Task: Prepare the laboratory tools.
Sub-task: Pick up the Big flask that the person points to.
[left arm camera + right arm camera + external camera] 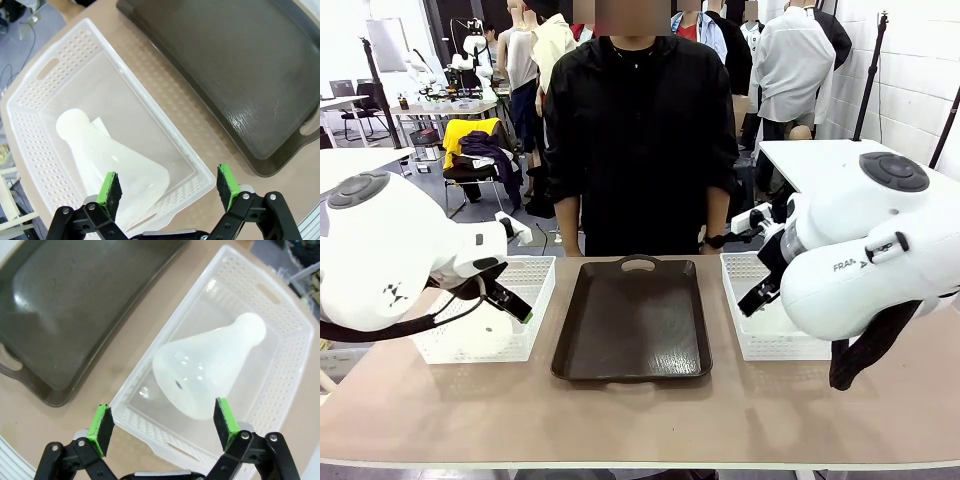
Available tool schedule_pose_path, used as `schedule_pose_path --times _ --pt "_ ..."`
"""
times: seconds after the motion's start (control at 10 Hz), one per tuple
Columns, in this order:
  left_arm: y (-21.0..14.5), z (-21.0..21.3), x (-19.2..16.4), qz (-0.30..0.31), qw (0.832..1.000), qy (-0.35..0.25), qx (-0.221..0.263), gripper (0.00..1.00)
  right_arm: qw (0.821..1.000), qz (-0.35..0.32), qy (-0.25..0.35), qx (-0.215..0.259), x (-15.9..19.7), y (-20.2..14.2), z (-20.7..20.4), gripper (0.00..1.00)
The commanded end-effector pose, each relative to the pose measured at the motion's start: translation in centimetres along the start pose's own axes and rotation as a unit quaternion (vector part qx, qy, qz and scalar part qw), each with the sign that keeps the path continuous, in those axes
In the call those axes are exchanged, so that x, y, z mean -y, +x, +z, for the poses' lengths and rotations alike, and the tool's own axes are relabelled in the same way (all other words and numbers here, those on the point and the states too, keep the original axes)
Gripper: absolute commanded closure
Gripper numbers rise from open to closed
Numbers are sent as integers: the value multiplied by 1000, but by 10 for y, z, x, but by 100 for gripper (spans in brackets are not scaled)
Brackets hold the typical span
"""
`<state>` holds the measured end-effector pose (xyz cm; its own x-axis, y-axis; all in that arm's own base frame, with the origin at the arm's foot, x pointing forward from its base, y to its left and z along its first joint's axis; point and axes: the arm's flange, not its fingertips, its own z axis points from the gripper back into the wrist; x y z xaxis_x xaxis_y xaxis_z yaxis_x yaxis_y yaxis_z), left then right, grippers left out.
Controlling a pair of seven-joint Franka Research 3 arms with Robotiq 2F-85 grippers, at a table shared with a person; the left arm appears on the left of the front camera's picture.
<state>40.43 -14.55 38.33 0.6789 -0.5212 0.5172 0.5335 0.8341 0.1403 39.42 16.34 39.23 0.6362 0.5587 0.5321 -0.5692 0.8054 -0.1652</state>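
- While the left gripper (168, 185) hangs with jaws apart, a translucent whitish conical flask (115, 165) lies on its side in the left white perforated plastic basket (30, 140).
- Right gripper (163, 421), jaws likewise apart, hangs over a second such flask (210, 367), glossy, lying in the right basket (280, 305).
- Between baskets: smooth dark brown rectangular tray (632, 320).
- Right arm's shell (880, 280) reads "FRAN".

One translucent whitish conical flask (117, 172) lies on its side in the left white mesh basket (30, 135), its narrow neck pointing away from its wide base. The other flask (210, 370) lies on its side in the right basket (287, 325), its round base towards the camera. Both seem empty.
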Motion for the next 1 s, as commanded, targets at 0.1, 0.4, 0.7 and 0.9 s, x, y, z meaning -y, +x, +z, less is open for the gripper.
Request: schedule_pose_path --times 0.1,0.4,0.7,0.9 --pt "-2 38 -39 43 997 -56 19 0 999 -24 38 7 12 9 52 0" --pt "-15 45 -107 101 975 -195 16 0 990 -78 118 -14 73 5 91 0" --pt "-58 55 -177 180 939 -286 61 0 968 -130 212 29 133 -18 125 0" --pt "-81 59 -208 215 921 -309 99 0 960 -130 244 36 152 -25 129 0"
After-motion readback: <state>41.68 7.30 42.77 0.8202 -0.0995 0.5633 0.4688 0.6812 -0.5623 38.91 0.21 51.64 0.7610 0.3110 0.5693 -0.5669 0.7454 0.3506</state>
